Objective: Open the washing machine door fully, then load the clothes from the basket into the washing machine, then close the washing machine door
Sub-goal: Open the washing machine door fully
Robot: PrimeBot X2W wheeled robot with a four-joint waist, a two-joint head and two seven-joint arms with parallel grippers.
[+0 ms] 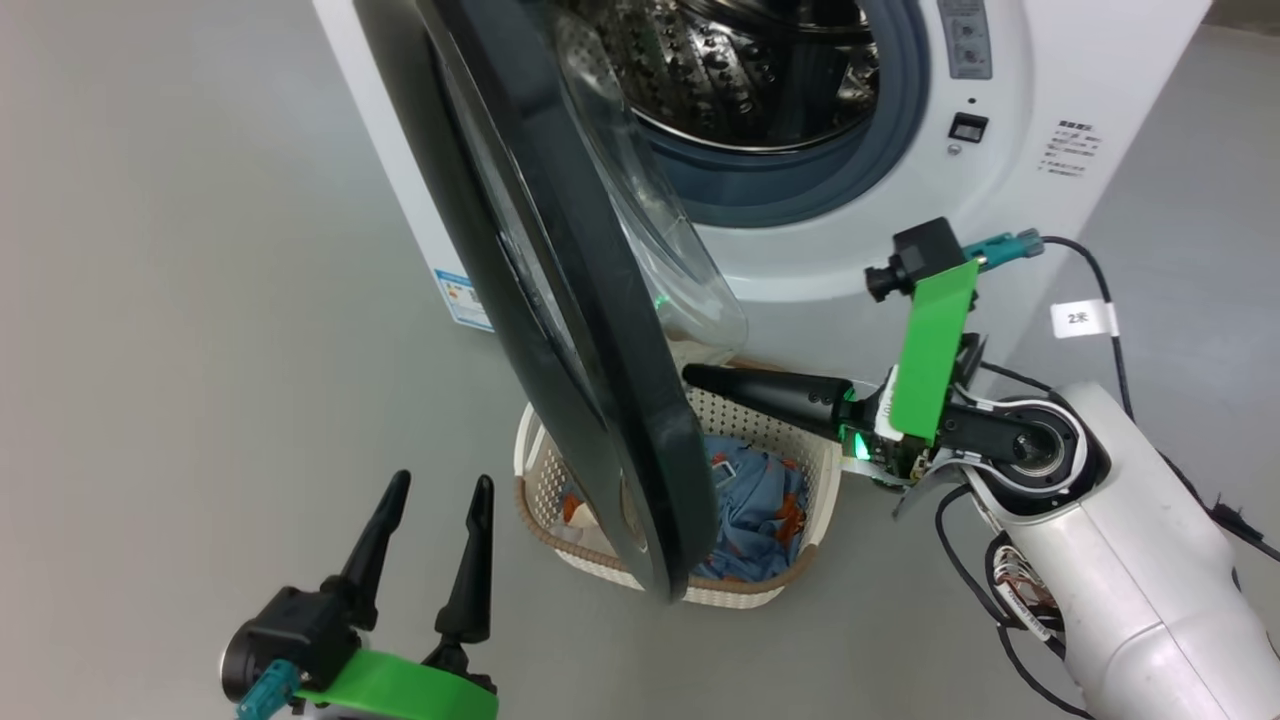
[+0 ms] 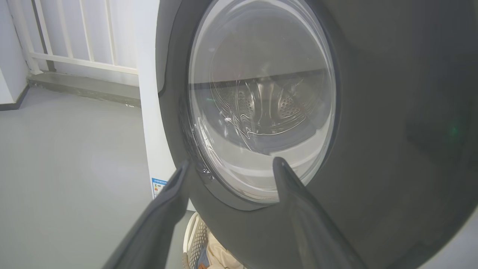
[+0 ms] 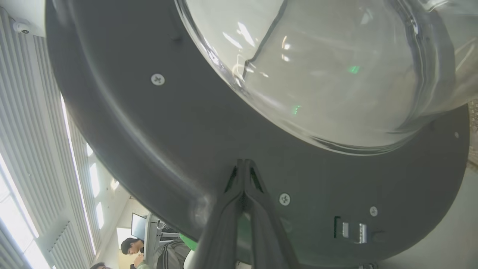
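Here, I saw my right pincer (image 1: pixel 692 375) closed tight at the inner face of the washing machine door (image 1: pixel 600 330), left pincer (image 1: pixel 441 485) wide and empty, clothes (image 1: pixel 750 500) in the basket (image 1: pixel 775 420).

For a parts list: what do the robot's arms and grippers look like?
The left gripper and right gripper each have two long, tapered black fingers. Each wrist carries a green plate and a teal connector. The right forearm is a white shell with black cables, one bearing a white tag.

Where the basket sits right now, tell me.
In the head view the basket sits on the floor in front of the washing machine, low centre, partly hidden behind the swung-out door.
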